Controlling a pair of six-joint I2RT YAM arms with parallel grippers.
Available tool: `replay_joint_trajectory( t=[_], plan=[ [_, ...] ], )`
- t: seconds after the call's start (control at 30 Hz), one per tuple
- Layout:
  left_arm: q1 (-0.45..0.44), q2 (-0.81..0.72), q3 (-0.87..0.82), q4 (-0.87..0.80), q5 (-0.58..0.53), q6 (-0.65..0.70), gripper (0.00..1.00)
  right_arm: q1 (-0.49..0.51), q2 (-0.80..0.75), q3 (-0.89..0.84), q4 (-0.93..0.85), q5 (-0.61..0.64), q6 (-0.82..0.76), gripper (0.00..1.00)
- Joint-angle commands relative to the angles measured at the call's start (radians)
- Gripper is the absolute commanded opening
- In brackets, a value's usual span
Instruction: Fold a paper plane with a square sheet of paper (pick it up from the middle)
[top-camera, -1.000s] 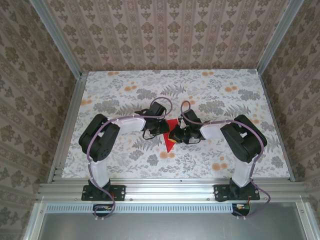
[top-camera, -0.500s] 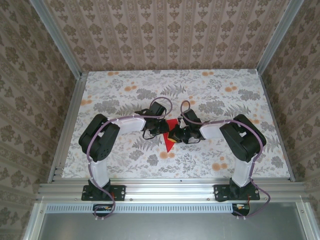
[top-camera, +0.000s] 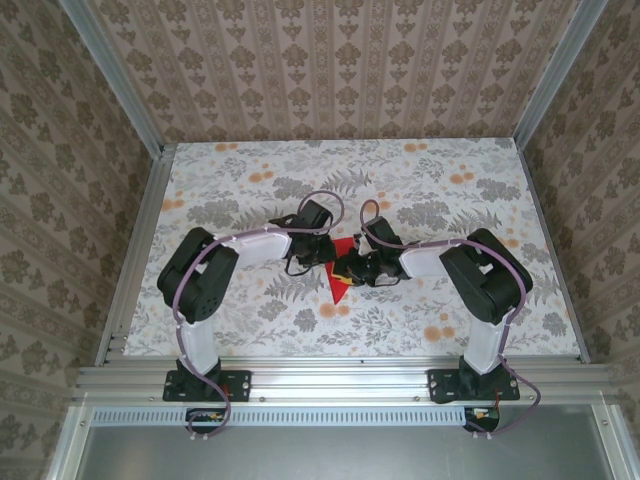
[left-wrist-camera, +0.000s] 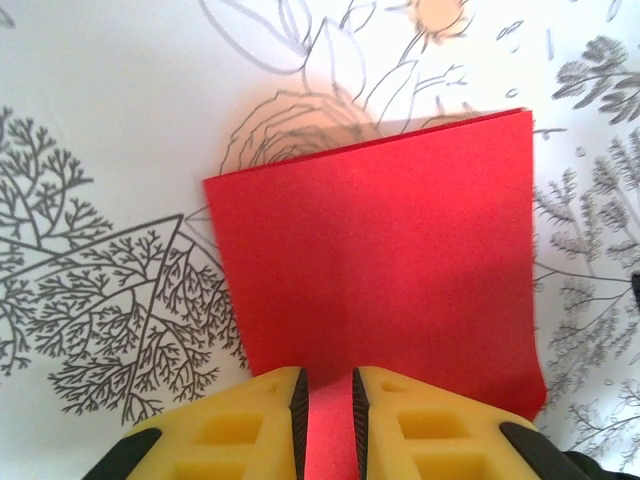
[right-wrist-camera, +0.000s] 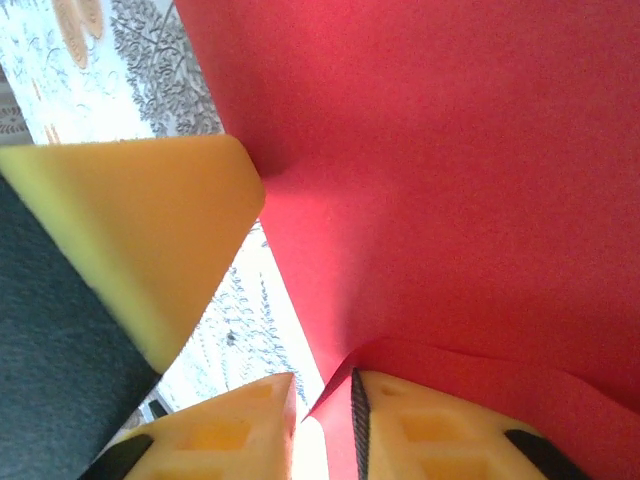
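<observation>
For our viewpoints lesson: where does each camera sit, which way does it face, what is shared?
Top external: above, behind arm bases, looking down at folded bright red paper sheet; both arms.
Left wrist: on left arm, facing down at paper; yellow left fingers.
Right wrist: on right arm, close against paper; yellow right fingers.
Shared: that paper.

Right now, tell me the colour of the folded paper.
Plain bright red paper, clearest in the left wrist view.
</observation>
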Motion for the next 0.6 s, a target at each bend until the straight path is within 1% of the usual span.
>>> replay_joint_trajectory(
  t=[0.0, 0.1, 0.23, 0.33, 0.43, 0.53, 0.57],
  plan=[
    [-0.004, -0.052, 0.062, -0.093, -0.049, 0.049, 0.23, 0.002, 0.06, -0.015, -0.056, 0.079, -0.016, 0.28],
    [0.009, -0.094, 0.074, -0.123, -0.119, 0.046, 0.23, 0.002, 0.064, -0.022, -0.053, 0.081, -0.017, 0.29],
    [0.022, -0.142, 0.032, -0.129, -0.152, 0.026, 0.23, 0.001, 0.06, -0.026, -0.061, 0.094, -0.021, 0.29],
    [0.03, -0.173, -0.022, -0.115, -0.146, 0.007, 0.23, 0.0, 0.063, -0.029, -0.064, 0.101, -0.026, 0.29],
    [0.034, -0.199, -0.07, -0.094, -0.124, -0.013, 0.23, 0.0, 0.066, -0.039, -0.051, 0.1, -0.026, 0.32],
    [0.033, -0.224, -0.107, -0.079, -0.108, -0.022, 0.23, 0.0, 0.066, -0.046, -0.044, 0.101, -0.023, 0.4],
    [0.033, -0.23, -0.117, -0.078, -0.104, -0.025, 0.23, 0.0, 0.067, -0.052, -0.039, 0.101, -0.022, 0.41]
  ],
)
